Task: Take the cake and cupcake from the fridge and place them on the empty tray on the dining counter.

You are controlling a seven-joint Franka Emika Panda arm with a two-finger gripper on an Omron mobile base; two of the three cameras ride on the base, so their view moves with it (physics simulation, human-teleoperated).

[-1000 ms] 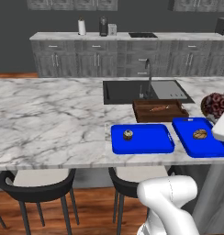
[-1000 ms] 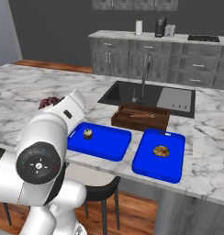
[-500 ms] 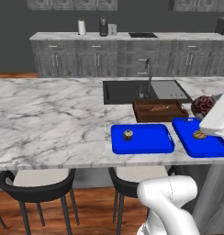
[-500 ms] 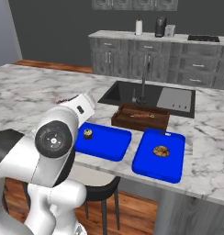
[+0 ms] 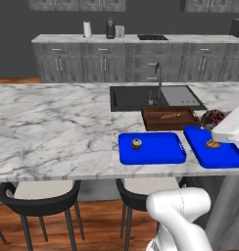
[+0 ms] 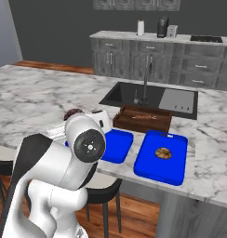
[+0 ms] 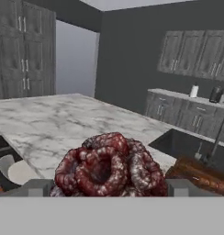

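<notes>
My gripper [image 7: 109, 189] is shut on the cake [image 7: 107, 165], a dark red, knobbly-topped round that sits between the two fingertips [image 7: 40, 187]. Seen from the left base, the cake [image 5: 213, 117] hangs just over the dining counter [image 5: 53, 127], right of the wooden tray, with my white hand right beside it. From the right base the cake [image 6: 73, 113] peeks out behind my arm. The cupcake [image 5: 136, 143] stands on the left blue tray [image 5: 160, 153], hidden by my arm from the right base [image 6: 117, 144]. The fridge is out of view.
A second blue tray [image 5: 224, 156] [image 6: 159, 162] holds a flat brown cookie-like item [image 5: 212, 144]. A dark wooden tray [image 5: 168, 117] lies in front of the black sink [image 5: 136, 98] and its tap [image 5: 158, 81]. Stools [image 5: 38, 196] stand under the near edge.
My arm has carried the cake leftward in the left base view and slightly lower, closer to the trays. The cupcake and both trays have stayed put.
</notes>
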